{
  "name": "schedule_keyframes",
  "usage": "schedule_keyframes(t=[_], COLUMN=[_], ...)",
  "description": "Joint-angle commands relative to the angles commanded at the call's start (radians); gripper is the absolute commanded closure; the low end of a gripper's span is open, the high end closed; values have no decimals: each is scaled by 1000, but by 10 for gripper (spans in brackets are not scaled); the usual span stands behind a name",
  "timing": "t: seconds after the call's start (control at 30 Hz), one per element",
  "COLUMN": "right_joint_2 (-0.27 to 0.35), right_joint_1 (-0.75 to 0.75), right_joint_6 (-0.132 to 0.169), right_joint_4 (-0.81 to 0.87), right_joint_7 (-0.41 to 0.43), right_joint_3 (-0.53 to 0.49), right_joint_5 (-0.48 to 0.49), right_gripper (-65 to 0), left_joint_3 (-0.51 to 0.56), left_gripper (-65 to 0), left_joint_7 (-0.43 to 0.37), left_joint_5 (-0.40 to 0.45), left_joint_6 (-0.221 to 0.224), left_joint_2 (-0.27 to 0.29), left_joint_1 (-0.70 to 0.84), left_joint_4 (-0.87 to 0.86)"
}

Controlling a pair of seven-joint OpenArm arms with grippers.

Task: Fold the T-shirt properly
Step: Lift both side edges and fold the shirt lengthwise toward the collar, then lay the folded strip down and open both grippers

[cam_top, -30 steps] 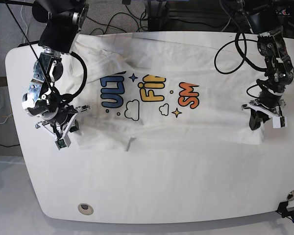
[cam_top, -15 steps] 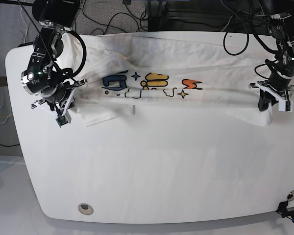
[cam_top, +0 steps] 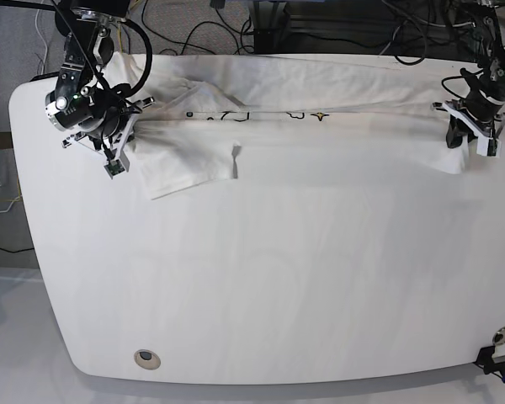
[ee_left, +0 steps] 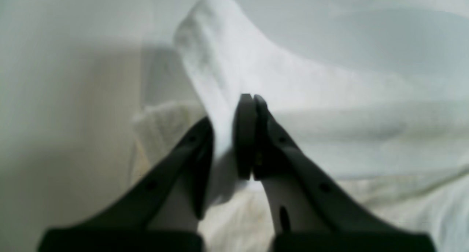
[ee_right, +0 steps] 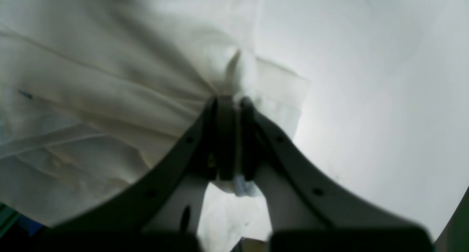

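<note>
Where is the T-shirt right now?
In the base view the T-shirt stretches along the table's far edge, pinched between the right gripper and left gripper.

T-shirt (cam_top: 320, 126): white, stretched in a long band across the far part of the counter (cam_top: 261, 278), print barely showing along the fold
Right tool (cam_top: 116, 160): at the shirt's end on the view's left
Left tool (cam_top: 459, 135): at the opposite end
Cables (cam_top: 202, 34): behind the counter
</note>
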Motion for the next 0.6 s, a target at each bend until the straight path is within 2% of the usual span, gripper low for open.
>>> schedule_keyframes(t=[0.07,0.13,0.2,0.3,0.43,0.53,0.6], right_joint_2=[-2,-2,-2,-2,-2,-2,-2], right_joint_1=[-3,-3,-5,-5,-5,-5,-2], right_joint_6=[0,-2,-2,-2,-2,-2,-2], right_joint_4=[0,0,0,0,0,2,2], right_joint_7=[0,0,0,0,0,0,0], right_joint_3=[0,0,0,0,0,0,0], right_joint_5=[0,0,0,0,0,0,0], right_gripper=[-14,-123,-229,-327,-332,-332,-332], left_joint_3=[0,-2,-2,-2,-11,-78,-84], left_gripper=[-114,-249,-320,-321,-321,-321,-321], left_joint_7=[26,68,84,91,87,87,87], left_joint_5=[0,0,0,12,26,26,25], left_joint_6=[0,0,5,5,5,2,2], left_joint_2=[0,0,-9,-34,-35,-29,-28], left_joint_1=[2,2,2,2,0,2,2], left_joint_4=[0,0,0,0,17,78,91])
